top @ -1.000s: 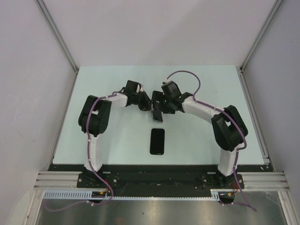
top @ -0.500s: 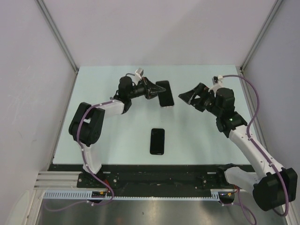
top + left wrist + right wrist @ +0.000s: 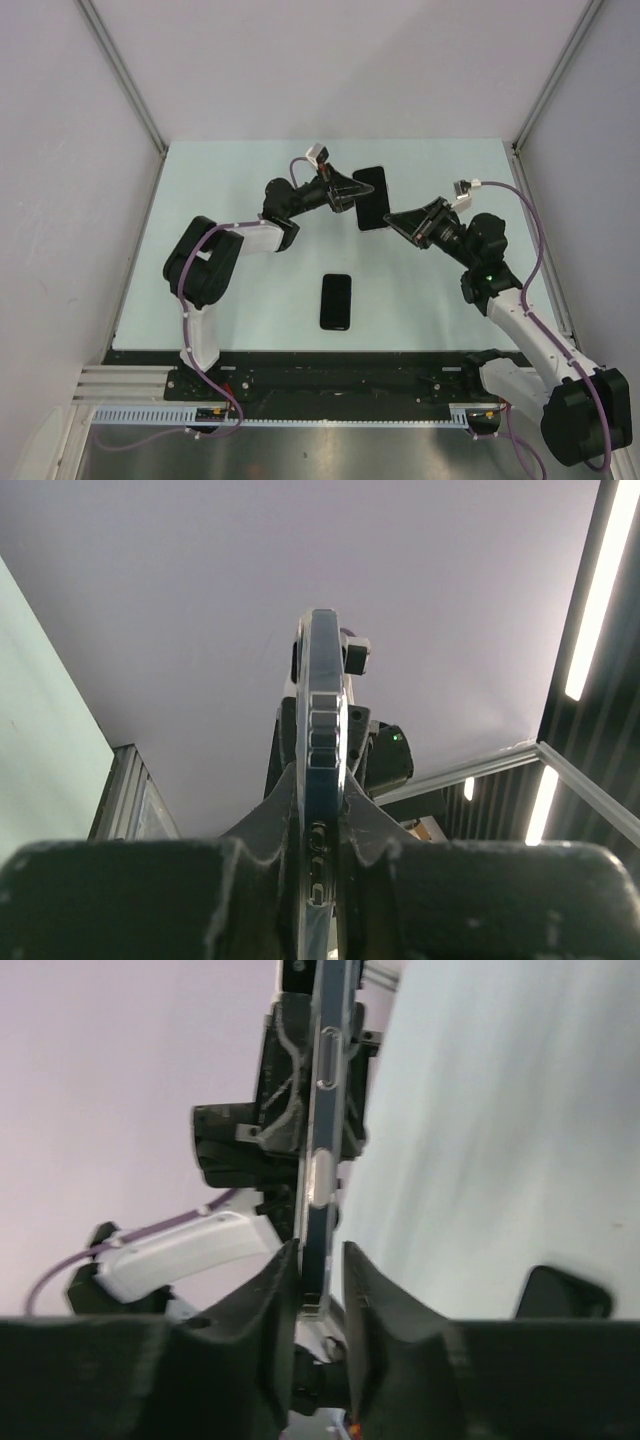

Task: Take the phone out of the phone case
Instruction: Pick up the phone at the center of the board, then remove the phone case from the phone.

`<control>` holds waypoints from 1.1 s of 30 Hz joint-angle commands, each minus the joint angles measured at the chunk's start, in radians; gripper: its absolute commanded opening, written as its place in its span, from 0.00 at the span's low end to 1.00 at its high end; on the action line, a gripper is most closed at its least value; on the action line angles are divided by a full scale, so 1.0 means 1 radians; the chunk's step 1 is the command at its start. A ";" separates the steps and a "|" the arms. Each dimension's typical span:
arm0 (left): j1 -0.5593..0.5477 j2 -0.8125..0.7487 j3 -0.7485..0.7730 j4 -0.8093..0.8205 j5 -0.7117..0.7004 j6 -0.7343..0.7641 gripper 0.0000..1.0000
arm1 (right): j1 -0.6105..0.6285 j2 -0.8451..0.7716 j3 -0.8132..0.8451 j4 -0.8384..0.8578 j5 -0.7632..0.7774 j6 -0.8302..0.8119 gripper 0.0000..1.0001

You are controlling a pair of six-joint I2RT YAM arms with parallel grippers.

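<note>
The phone (image 3: 372,195) is a dark slab with a silvery rim, held flat in the air over the back of the table. I cannot tell whether a case is on it. My left gripper (image 3: 355,194) is shut on its left end, and the left wrist view shows the phone (image 3: 325,700) pinched between the fingers of the left gripper (image 3: 325,780). My right gripper (image 3: 394,218) meets its lower right corner. In the right wrist view the right gripper (image 3: 320,1255) has its fingers closed in on both sides of the phone (image 3: 328,1110).
A flat black rectangle (image 3: 336,301) lies on the pale green table (image 3: 450,180) below the arms, also seen as a black rectangle (image 3: 560,1295) from the right wrist. Whether it is a case or a phone is unclear. Grey walls enclose the table on three sides.
The right gripper swung right to the phone's corner and closed from wide open. The left gripper carried the phone slightly right and farther back.
</note>
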 commanded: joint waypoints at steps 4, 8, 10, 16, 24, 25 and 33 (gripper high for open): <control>0.004 -0.018 0.024 0.213 -0.061 -0.040 0.00 | -0.002 -0.019 -0.129 0.370 -0.010 0.278 0.00; 0.004 -0.027 0.012 0.213 -0.081 -0.038 0.00 | 0.015 -0.041 -0.200 0.503 0.035 0.401 0.00; -0.001 -0.044 0.001 0.219 -0.090 -0.040 0.00 | 0.032 -0.027 -0.261 0.672 0.078 0.485 0.00; -0.019 -0.070 -0.020 0.334 -0.147 -0.028 0.00 | 0.087 0.108 -0.325 1.046 0.196 0.725 0.00; -0.035 -0.084 0.000 0.401 -0.175 -0.017 0.00 | 0.168 0.281 -0.290 1.301 0.312 0.892 0.00; -0.036 -0.085 0.010 0.403 -0.176 -0.015 0.00 | 0.182 0.284 -0.278 1.303 0.320 0.897 0.00; -0.044 -0.128 0.063 0.437 -0.206 -0.040 0.00 | 0.194 0.265 -0.212 1.304 0.371 0.923 0.00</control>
